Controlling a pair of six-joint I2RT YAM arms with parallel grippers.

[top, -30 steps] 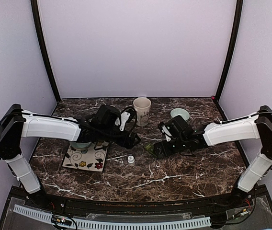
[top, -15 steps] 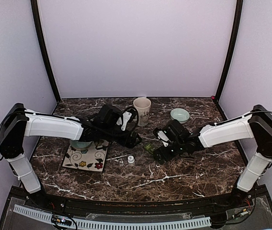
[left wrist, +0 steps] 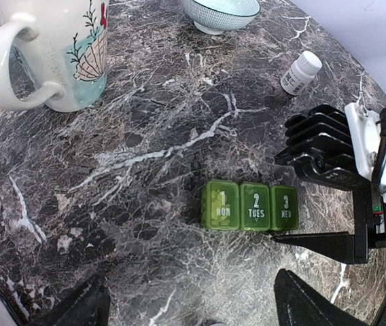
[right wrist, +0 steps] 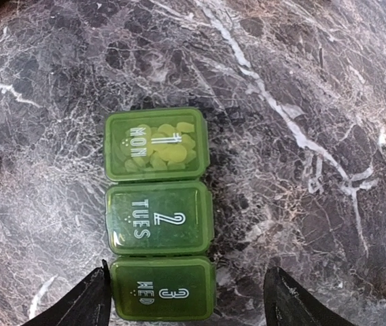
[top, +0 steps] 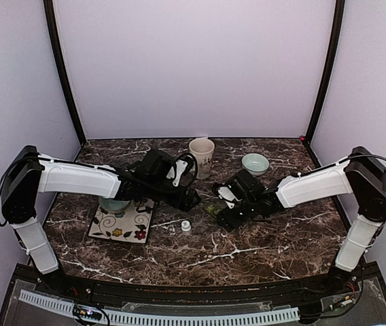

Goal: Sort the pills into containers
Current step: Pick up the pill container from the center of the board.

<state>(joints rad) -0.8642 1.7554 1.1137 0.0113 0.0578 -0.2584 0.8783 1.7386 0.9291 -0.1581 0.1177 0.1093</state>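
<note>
Since a second ago the right gripper (top: 222,216) has turned in place by the box (top: 211,208), its forearm swinging in with it. The left gripper (top: 187,199) has edged slightly right. Box, mug (top: 201,157) and bowl (top: 255,161) lie where they were.

From above the box is only a green speck mid-table between the two grippers. The right wrist view shows it plainly: three shut lids marked MON, TUES, WED, with pills (right wrist: 162,151) showing through MON. Here the right jaws stand wide and straddle the WED end, one finger (right wrist: 92,299) just beside it and the other well clear, so nothing is clamped.

The left wrist view shows its own jaws wide over bare marble. It also shows a white bottle (left wrist: 300,72) near the bowl, which the right arm hides from above.

Only the top view shows more than a corner of the floral tile (top: 121,224).
</note>
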